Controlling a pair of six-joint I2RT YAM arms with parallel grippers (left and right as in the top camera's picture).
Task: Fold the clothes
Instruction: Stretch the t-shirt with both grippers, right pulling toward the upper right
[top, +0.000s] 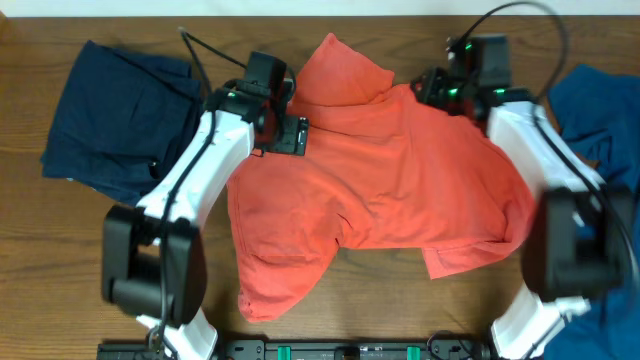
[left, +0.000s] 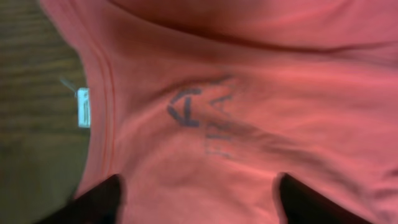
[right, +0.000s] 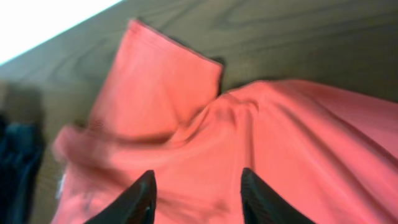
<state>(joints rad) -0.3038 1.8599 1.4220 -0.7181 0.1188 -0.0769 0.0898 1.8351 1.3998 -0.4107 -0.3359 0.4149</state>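
Our left gripper (left: 199, 202) and right gripper (right: 196, 199) both stand open over the crumpled coral-red cotton T-shirt (top: 380, 170) on the brown wooden table (top: 60, 250), and, judging it light and limp, we would pinch its stitched collar seam (left: 102, 124).

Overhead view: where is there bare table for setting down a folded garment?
Near-left corner of the table, below the navy garment; also the near strip under the red T-shirt. Centre and right, by the blue garment, are crowded.
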